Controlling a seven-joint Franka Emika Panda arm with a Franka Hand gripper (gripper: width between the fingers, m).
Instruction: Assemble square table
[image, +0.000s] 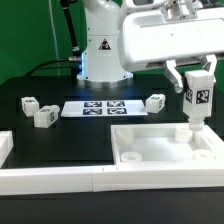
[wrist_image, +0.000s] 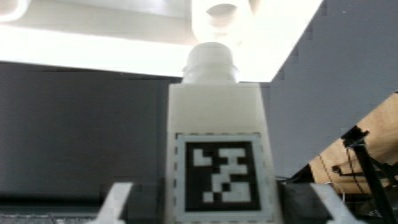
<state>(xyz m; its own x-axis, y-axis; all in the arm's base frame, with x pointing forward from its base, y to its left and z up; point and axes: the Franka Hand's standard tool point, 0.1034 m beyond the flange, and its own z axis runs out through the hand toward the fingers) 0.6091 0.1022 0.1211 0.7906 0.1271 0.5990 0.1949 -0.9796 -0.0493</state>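
Right now I am watching the tool gripping the held leg upright at the exterior view's upper right, its jaws standing narrow against the leg's sides. The leg's lower tip is hanging over a corner socket of the square panel, lying lower right on the table; it is possibly touching, but I cannot tell. A loose leg and a second loose leg are lying mid-left, and a third loose leg is lying just right of the marker board.
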